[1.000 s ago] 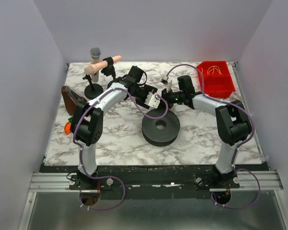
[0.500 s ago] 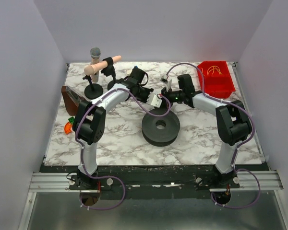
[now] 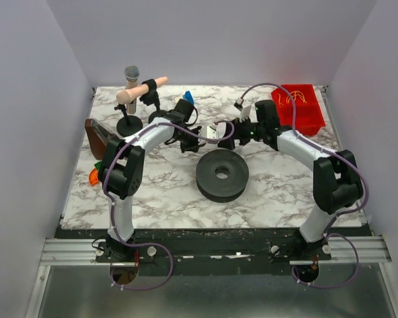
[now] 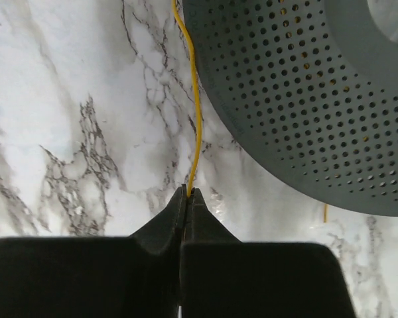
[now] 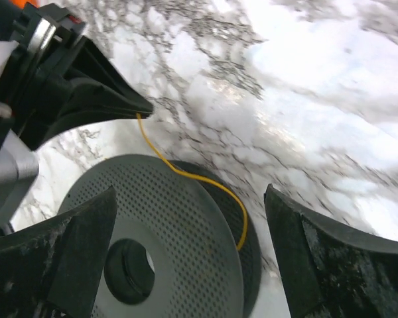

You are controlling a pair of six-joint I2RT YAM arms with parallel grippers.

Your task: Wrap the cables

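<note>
The right gripper has risen and the left one has come down since a second ago. The left gripper point(image 4: 188, 193) has its jaws pinched together on the thin yellow cable point(image 4: 197, 112), which runs straight ahead of them along the spool's perforated rim. The right gripper point(image 5: 190, 193) has its jaws wide apart, with cable and spool in view between them

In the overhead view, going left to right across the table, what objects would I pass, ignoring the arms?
brown object → microphone → black spool → red bin
</note>
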